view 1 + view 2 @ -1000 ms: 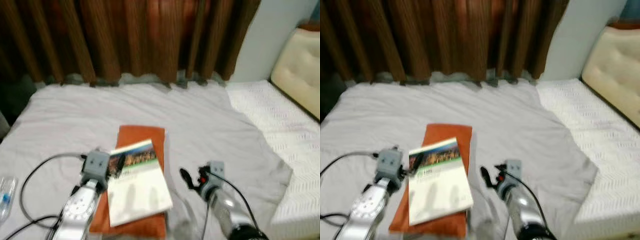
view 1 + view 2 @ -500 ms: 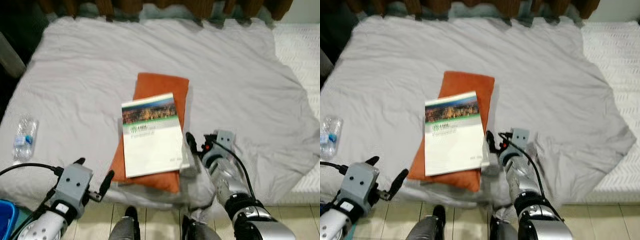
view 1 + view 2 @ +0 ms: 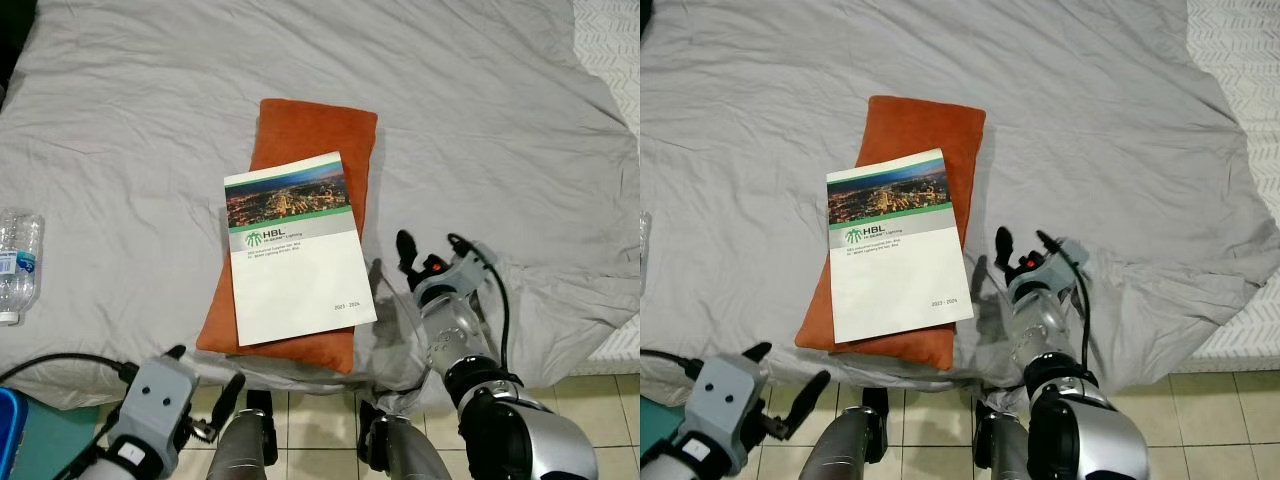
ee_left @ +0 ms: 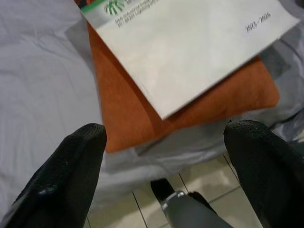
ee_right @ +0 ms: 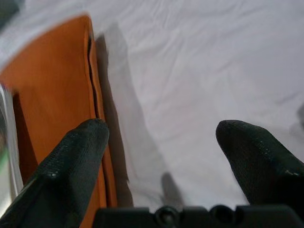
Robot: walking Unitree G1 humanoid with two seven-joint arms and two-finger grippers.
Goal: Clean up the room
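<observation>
On the bed (image 3: 150, 120) lie one orange cushion (image 3: 312, 135), one booklet (image 3: 295, 250) resting on top of it, and one clear plastic water bottle (image 3: 14, 262) near the bed's left edge. One grey sheet (image 3: 480, 110) covers the bed. One blue object (image 3: 8, 435) sits on the tiled floor (image 3: 590, 395) at the lower left.

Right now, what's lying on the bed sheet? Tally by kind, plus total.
Cushion: 1
Booklet: 1
Water bottle: 1
Total: 3, on the grey sheet
</observation>
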